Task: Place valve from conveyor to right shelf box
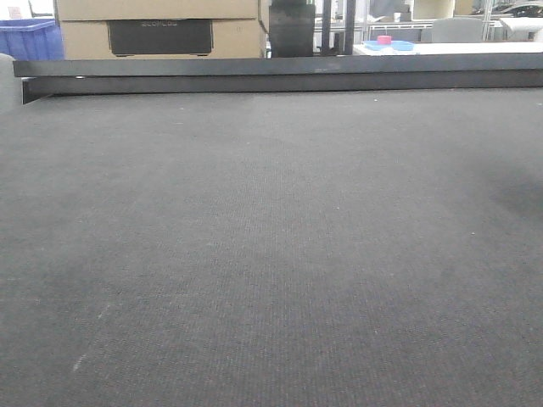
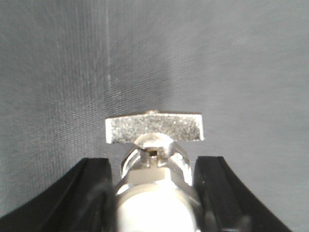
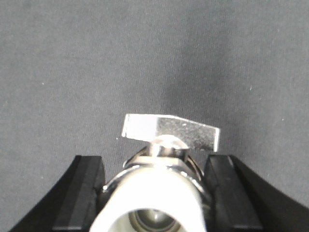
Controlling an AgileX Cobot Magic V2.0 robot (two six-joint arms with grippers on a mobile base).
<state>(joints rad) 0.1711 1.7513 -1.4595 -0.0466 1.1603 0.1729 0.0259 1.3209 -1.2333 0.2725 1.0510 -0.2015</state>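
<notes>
The woven, dark grey conveyor (image 1: 271, 254) fills every view, with a dark metal rail (image 1: 271, 72) at its far edge. Over it, the left fingers (image 2: 91, 188) clamp a shiny valve (image 2: 154, 145) with a flat T-handle. The right fingers (image 3: 84, 188) clamp a second valve (image 3: 159, 188), which is white-collared.

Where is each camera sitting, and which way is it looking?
Front view: low over the wide dark grey woven conveyor belt, facing across to its dark metal rail and tan cardboard boxes; no robot shows.
Left wrist view: on the left arm, facing the belt; black fingers of the left gripper hold a silver metal valve.
Right wrist view: likewise; the right gripper holds a white-ended silver valve.
All share the belt.
</notes>
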